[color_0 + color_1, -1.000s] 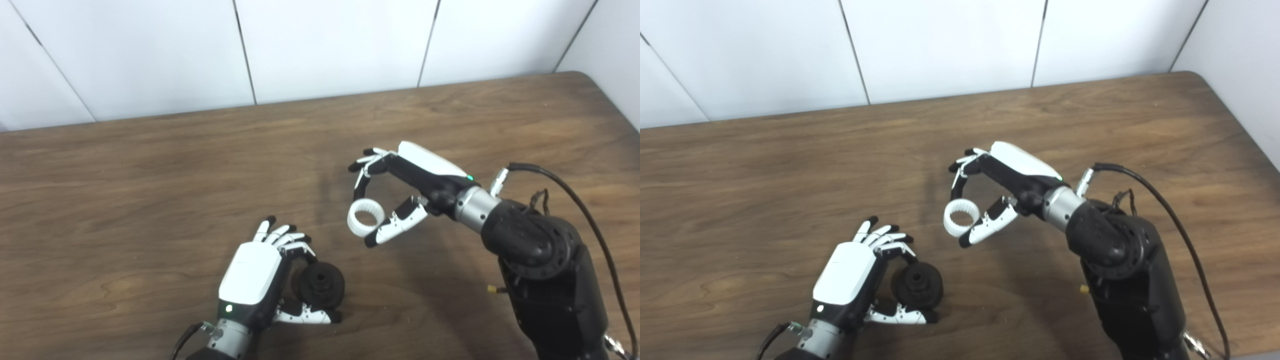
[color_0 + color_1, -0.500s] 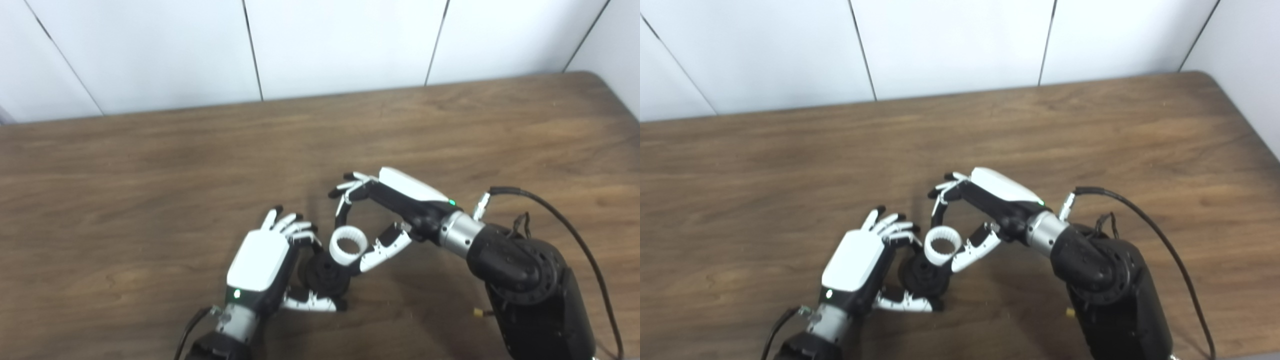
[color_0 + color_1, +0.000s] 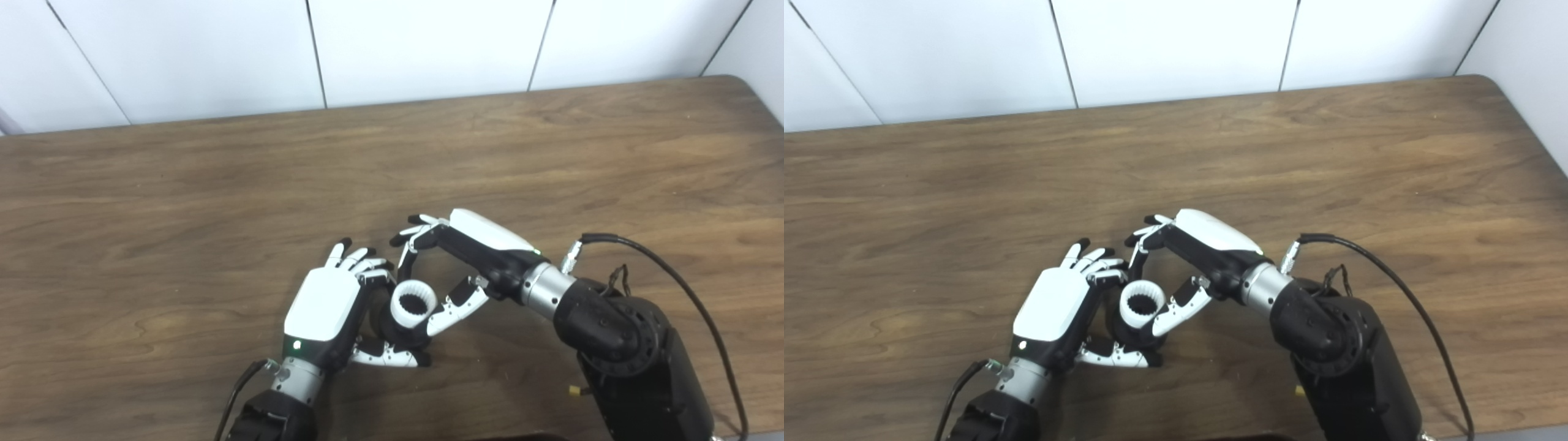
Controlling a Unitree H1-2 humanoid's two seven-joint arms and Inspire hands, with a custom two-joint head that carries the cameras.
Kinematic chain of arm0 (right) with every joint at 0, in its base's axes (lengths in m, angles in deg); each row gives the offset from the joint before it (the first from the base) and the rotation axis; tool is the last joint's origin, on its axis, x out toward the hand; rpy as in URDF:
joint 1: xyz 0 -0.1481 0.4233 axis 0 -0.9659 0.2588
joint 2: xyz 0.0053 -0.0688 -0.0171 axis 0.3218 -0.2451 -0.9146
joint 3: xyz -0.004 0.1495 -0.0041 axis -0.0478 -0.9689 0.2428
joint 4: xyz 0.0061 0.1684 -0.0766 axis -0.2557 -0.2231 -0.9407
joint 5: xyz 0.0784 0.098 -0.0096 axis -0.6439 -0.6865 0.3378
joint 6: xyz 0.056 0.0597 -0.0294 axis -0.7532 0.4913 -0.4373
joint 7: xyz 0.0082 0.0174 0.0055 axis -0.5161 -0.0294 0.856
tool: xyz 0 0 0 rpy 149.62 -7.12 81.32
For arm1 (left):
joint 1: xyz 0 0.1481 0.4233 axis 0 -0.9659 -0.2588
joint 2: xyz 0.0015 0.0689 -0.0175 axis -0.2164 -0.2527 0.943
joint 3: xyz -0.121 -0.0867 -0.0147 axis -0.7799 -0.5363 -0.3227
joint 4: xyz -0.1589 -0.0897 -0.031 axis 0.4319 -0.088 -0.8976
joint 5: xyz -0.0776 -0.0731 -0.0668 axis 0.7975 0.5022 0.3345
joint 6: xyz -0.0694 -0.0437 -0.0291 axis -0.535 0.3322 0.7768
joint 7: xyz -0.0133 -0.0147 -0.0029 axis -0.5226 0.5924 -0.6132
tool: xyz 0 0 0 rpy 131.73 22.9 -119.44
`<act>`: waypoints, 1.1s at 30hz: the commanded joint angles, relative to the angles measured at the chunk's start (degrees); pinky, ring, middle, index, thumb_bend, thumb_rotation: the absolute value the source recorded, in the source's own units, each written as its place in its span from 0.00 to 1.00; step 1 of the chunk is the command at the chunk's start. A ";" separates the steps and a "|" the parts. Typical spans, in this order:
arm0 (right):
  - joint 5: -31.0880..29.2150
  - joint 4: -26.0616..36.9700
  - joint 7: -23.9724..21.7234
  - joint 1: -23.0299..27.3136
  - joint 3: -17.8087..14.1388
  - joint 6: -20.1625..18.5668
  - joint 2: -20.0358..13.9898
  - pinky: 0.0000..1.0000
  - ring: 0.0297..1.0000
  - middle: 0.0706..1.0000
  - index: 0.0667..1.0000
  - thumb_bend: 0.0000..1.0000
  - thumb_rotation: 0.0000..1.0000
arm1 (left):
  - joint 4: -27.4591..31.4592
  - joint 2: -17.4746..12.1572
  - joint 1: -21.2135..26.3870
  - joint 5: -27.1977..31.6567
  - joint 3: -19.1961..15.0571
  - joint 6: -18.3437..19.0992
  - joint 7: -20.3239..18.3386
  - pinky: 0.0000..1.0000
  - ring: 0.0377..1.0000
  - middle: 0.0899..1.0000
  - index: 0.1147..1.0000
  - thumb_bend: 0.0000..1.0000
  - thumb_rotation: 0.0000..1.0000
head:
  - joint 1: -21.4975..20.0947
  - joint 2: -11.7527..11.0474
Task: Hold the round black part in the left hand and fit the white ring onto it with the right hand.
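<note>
1. Fitting step: left hand [image 3: 321,312] grips the round black part [image 3: 392,324], low on the table [image 3: 184,202] around 6 o'clock.
2. Right hand [image 3: 456,269] pinches the white ring [image 3: 414,304] right over it.
3. Next, I'd guess: line up and press down.

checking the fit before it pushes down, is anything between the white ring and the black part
Nothing visible is. The white ring, pinched in the right hand, sits right over the round black part held in the left hand. The left hand's fingers curl around the part's sides, not across its top.
</note>
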 commanded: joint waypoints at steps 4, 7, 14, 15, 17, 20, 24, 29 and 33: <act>-0.99 -0.32 3.35 1.83 0.75 1.61 -0.39 1.00 0.98 0.84 0.45 0.52 0.13 | -0.94 0.16 0.62 -1.56 0.45 1.15 -0.95 1.00 0.89 0.76 0.42 0.52 0.05 | -0.05 0.18; -1.07 -0.87 4.15 2.00 1.28 1.59 -0.67 1.00 0.98 0.84 0.45 0.52 0.13 | -0.88 0.30 0.71 -1.53 0.49 1.62 -1.35 1.00 0.89 0.76 0.42 0.52 0.05 | -0.15 0.15; -0.68 -1.11 4.54 1.90 2.30 0.62 -1.02 1.00 0.98 0.84 0.45 0.52 0.13 | -0.84 0.45 0.79 -1.61 0.70 1.52 -0.86 1.00 0.89 0.76 0.42 0.52 0.05 | -0.30 0.13; -0.67 -1.15 4.61 1.85 2.38 0.60 -1.04 1.00 0.98 0.84 0.45 0.52 0.13 | -0.76 0.48 0.82 -1.59 0.71 1.54 -0.95 1.00 0.89 0.76 0.42 0.52 0.05 | -0.30 0.13; -0.74 -1.27 4.82 1.78 2.53 0.66 -1.17 1.00 0.98 0.83 0.45 0.52 0.13 | -0.70 0.49 0.90 -1.61 0.73 1.53 -1.02 1.00 0.88 0.76 0.42 0.52 0.05 | -0.35 0.23; -1.28 -1.55 5.15 1.70 2.67 1.04 -1.56 1.00 0.98 0.83 0.45 0.52 0.13 | -0.81 0.54 1.06 -1.78 0.77 1.57 -0.95 1.00 0.88 0.76 0.42 0.52 0.05 | -0.41 0.25; -1.24 -1.65 4.69 1.58 3.12 0.53 -2.04 1.00 0.98 0.83 0.45 0.52 0.13 | -0.80 0.60 1.14 -1.93 0.85 1.69 -1.00 1.00 0.88 0.76 0.42 0.52 0.05 | -0.46 0.26; -1.37 -1.69 4.71 1.03 3.36 0.49 -2.45 1.00 0.98 0.83 0.45 0.52 0.13 | -0.49 0.65 1.04 -1.98 0.88 1.70 -1.05 1.00 0.88 0.76 0.42 0.52 0.05 | -0.51 0.16; -1.58 -1.91 5.28 0.71 3.31 0.69 -2.55 1.00 0.98 0.83 0.45 0.52 0.13 | -0.29 0.78 0.98 -1.99 0.87 1.90 -1.35 1.00 0.89 0.76 0.42 0.52 0.05 | -0.63 0.10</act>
